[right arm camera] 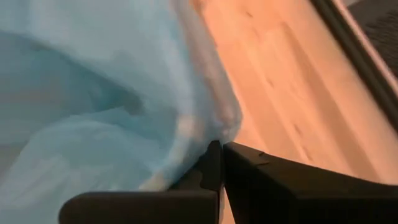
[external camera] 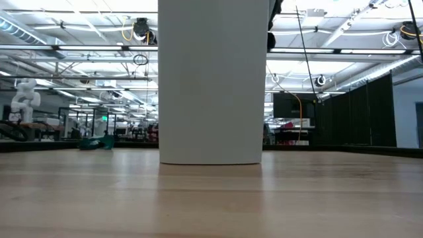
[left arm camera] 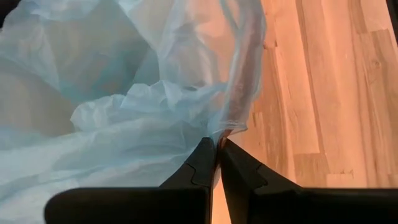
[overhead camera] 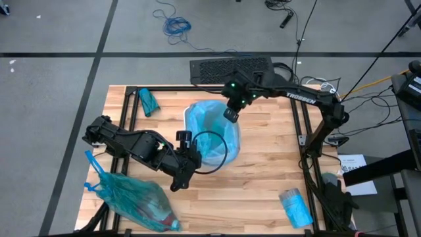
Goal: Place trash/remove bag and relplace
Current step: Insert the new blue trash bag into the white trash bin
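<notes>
Liner (overhead camera: 212, 128) film, draped over the bin (external camera: 211, 79) mid-bench, is pinched by both left gripper (left arm camera: 217, 152) and right gripper (right arm camera: 221, 155); uneven pulling could tear it or slip it off the rim, while the tied trash bag (overhead camera: 135, 197) sits at the bench's near-left corner.

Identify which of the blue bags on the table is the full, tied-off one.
The teal bag at the table's near-left corner: bulging and knotted. The bag in the bin is open; the others lie folded.

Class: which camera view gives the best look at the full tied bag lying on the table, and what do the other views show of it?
The high view. It shows the whole full bag lying at the table's near left corner, with its knotted neck toward the edge. The low view is mostly blocked by the white bin, and both wrist views show only the new liner, so none of them shows it.
</notes>
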Available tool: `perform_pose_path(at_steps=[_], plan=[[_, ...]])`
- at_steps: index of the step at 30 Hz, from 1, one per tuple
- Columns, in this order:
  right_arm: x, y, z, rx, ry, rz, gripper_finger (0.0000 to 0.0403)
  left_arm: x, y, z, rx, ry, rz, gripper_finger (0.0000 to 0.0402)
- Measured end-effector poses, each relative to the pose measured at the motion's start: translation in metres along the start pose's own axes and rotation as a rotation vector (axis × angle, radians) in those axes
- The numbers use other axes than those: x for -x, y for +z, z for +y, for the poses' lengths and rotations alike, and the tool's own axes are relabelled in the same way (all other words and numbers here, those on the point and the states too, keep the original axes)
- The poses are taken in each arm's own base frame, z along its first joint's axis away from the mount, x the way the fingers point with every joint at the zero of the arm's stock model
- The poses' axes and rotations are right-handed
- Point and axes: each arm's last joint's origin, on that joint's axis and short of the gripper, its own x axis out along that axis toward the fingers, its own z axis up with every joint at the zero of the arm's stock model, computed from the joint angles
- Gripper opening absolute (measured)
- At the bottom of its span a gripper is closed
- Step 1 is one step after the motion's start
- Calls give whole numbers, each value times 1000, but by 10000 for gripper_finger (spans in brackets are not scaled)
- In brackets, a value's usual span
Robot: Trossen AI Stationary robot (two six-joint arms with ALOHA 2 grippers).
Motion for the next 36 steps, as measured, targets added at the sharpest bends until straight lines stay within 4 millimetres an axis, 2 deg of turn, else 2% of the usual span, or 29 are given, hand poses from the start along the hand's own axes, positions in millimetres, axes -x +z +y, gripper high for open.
perform_pose_path(at_steps=[4, 7, 17, 24, 30, 33, 36], plan=[[-6, -4, 4, 2, 52, -32, 0, 0, 0, 0, 2, -6, -1, 24], [-3, -5, 6, 10, 55, -43, 0, -2, 1, 0, 5, -4, 3, 24], [47, -13, 9, 23, 75, -172, 4, -4, 1, 2, 14, -17, 12, 24], [72, -20, 10, 29, 80, -233, 59, -5, 2, 2, 14, -18, 12, 24], [73, -19, 5, 9, 29, -252, 104, -6, 4, 1, 25, -29, -10, 24], [69, -16, 4, 5, 29, -254, 91, -6, 5, 1, 26, -30, -14, 24], [68, -13, 5, 17, 59, -275, 52, -6, 5, 1, 28, -31, -18, 24]])
